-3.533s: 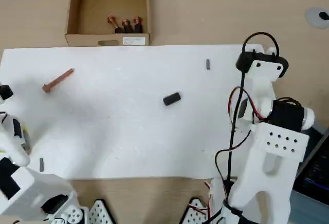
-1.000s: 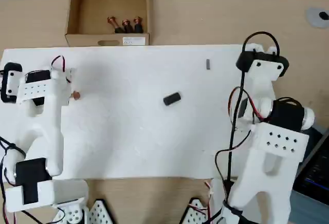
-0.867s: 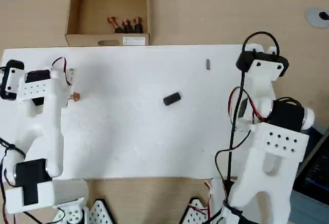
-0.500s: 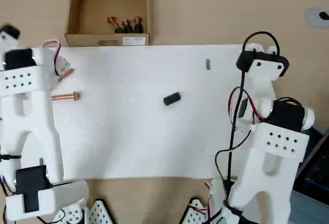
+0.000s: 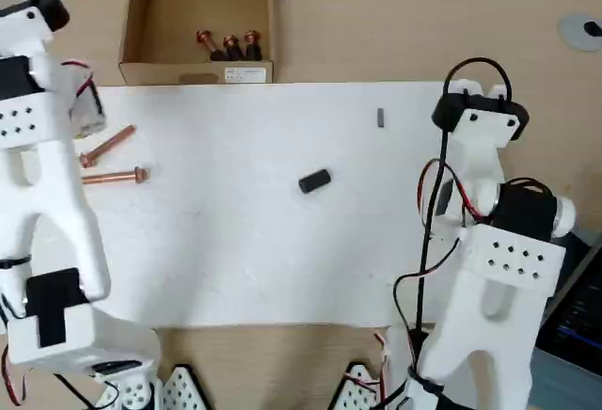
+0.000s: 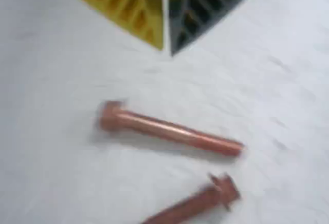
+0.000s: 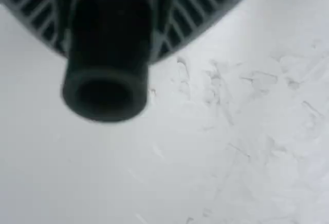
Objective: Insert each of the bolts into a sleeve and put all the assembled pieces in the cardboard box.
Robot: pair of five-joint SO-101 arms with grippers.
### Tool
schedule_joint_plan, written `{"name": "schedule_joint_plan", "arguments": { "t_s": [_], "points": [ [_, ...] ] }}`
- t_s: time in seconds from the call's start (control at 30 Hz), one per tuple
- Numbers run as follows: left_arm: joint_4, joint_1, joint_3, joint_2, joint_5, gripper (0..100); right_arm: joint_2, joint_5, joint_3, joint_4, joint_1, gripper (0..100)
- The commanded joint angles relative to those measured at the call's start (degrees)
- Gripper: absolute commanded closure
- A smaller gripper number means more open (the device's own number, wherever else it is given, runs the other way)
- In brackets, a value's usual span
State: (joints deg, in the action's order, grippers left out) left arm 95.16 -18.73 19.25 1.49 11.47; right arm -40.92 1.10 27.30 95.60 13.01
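Two copper bolts lie loose at the left of the white board: one slanted (image 5: 106, 146), (image 6: 169, 130), the other level (image 5: 111, 177), (image 6: 193, 204) just nearer. My left gripper (image 6: 165, 47) hovers over them, shut and empty, its arm (image 5: 38, 118) at the board's far left. A black sleeve (image 5: 314, 181) lies mid-board. My right gripper (image 7: 110, 44) is shut on another black sleeve (image 7: 107, 64), held above the board under the right arm (image 5: 480, 175). The cardboard box (image 5: 198, 73) stands behind the board with three assembled pieces (image 5: 226, 45) inside.
The white board (image 5: 235, 250) covers most of the wooden table. A small grey pin (image 5: 380, 118) lies near its far edge. The right arm's base and cables (image 5: 489, 297) take up the right side. A dark device sits at the right edge.
The left arm came in from the near left carrying a bolt, laid it beside the slanted one, let go and drew back toward the far left. The right arm has stayed still.
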Motion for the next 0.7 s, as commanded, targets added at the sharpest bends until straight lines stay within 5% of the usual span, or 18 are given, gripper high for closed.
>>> {"name": "schedule_joint_plan", "arguments": {
  "t_s": [0.0,0.17,0.67],
  "points": [
    [0.2,-1.1,2.9,1.5,15.7,100,-2.1,0.4,0.1,-0.6,0.7,98.9],
    [0.2,-1.2,1.4,7.1,33.8,100,-2.1,0.4,2.8,-0.9,0.7,98.9],
    [0.0,-0.9,1.8,18.2,66.9,100,-1.8,0.3,3.9,-2.5,0.9,98.9]
  ]
}}
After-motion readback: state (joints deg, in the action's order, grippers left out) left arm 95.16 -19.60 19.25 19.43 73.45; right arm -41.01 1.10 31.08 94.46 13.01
